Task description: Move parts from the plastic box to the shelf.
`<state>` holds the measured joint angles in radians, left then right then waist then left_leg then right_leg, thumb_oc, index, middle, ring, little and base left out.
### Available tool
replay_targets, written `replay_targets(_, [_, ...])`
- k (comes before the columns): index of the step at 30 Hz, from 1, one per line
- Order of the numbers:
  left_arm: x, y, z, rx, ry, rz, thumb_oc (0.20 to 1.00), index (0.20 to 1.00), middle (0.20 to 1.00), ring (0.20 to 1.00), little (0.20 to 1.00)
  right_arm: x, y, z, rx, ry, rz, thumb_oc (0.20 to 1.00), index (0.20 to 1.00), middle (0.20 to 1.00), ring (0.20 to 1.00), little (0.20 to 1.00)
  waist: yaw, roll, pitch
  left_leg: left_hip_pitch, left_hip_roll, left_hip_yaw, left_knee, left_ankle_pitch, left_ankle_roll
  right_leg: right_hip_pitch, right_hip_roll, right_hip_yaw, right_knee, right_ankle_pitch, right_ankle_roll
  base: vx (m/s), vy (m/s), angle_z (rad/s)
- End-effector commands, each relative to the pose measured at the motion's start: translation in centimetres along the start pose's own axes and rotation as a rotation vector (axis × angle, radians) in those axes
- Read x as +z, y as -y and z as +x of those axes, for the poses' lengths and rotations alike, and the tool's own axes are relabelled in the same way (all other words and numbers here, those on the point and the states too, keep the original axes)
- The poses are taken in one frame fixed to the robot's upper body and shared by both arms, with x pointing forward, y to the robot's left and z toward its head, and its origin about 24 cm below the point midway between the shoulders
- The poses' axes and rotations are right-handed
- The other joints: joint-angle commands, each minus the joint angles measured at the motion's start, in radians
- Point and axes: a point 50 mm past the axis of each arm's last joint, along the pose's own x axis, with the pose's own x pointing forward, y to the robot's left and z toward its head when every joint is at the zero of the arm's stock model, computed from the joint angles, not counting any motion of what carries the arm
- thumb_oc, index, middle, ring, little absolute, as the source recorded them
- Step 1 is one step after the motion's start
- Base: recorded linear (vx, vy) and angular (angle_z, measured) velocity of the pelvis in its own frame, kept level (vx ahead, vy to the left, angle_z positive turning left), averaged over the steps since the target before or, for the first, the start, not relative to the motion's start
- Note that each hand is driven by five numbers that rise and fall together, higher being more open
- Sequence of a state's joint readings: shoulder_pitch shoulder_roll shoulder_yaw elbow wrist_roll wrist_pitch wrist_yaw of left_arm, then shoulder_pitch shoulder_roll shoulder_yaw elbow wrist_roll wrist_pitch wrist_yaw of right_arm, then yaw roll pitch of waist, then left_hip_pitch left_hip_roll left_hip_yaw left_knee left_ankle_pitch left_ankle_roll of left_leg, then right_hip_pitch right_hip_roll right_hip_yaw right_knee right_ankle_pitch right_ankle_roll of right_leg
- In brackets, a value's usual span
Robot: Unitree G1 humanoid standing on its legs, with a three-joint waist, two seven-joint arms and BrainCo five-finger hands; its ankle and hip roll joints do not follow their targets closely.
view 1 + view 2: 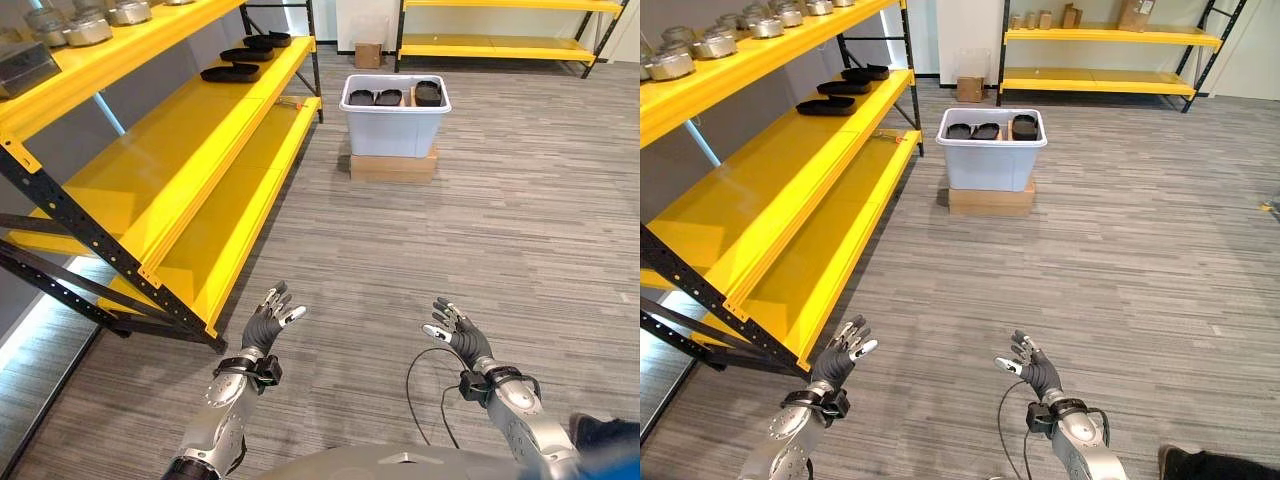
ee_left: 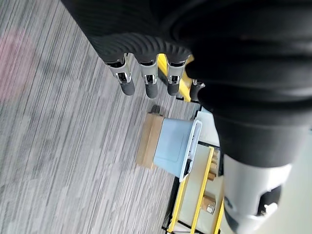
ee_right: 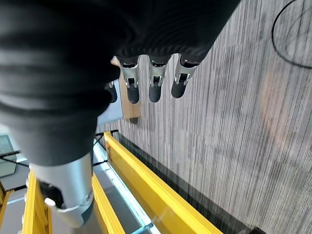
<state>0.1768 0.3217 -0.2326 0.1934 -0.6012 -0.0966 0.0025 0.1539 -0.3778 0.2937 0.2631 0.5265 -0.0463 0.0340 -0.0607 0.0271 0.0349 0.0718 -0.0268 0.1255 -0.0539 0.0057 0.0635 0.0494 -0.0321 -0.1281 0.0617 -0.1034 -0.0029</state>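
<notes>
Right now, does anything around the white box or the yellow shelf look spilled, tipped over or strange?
Nothing stands out. The plastic box sits level on a flat cardboard box, black parts inside. More black parts lie flat on the yellow shelf. Each robot hand, left and right, is open and empty.

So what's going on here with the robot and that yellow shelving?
The humanoid robot stands back on the grey floor, its left hand and right hand both raised, open and empty. Ahead, a white plastic box on a flat cardboard carton holds black tray-like parts. A few similar black parts already lie on the middle level of the yellow metal shelf to its left.
</notes>
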Motion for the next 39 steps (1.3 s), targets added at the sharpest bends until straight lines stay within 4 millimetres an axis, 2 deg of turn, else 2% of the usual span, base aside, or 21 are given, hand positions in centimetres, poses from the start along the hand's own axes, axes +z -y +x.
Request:
replay_targets(1, [1.92, -0.25, 0.33, -0.015, 0.090, 0.018, 1.000, 1.000, 1.000, 1.000, 1.000, 1.80, -0.74, 0.51, 0.044, 0.087, 0.014, 1.000, 1.000, 1.000, 1.000, 1.000, 0.001, -0.053, -0.016, 0.010, 0.124, -0.013, -0.016, -0.031, -0.112, 0.043, -0.150, 0.028, -0.119, 0.083, 0.152, 0.00, 0.000, 0.00])
replay_targets(39, [1.51, -0.40, 0.25, -0.010, 0.073, 0.018, 1.000, 1.000, 1.000, 1.000, 1.000, 1.37, -0.62, 0.43, 0.021, 0.079, 0.045, 1.000, 1.000, 1.000, 1.000, 1.000, -0.006, -0.048, -0.021, 0.020, 0.126, -0.012, -0.025, -0.033, -0.113, 0.052, -0.147, 0.033, -0.127, 0.080, 0.150, 0.00, 0.000, 0.00])
